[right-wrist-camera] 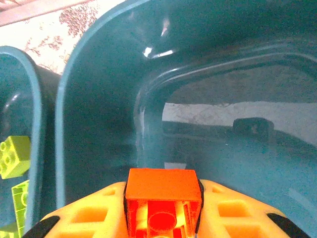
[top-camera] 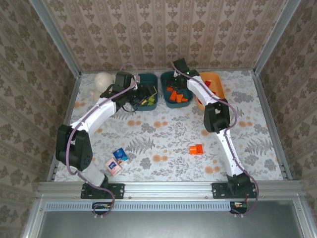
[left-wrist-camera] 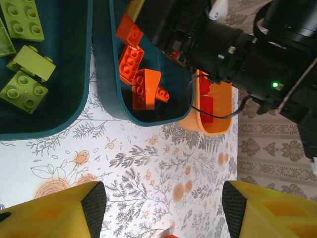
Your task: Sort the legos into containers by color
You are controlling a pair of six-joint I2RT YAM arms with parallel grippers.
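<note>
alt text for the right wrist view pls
The right gripper holds an orange lego brick, poised over the inside of a dark teal tub. At the left edge, light green bricks lie in a neighbouring teal tub.

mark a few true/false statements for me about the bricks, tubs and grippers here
1. The right gripper grips an orange brick. True.
2. The left gripper is shut on a green brick. False: it is open and empty.
3. The green bricks lie in the orange tub. False: they lie in a teal tub; the orange tub holds red bricks.
4. One loose brick lies on the table. True.
5. The two cartons sit inside a tub. False: they lie on the table near the left arm's base.
</note>
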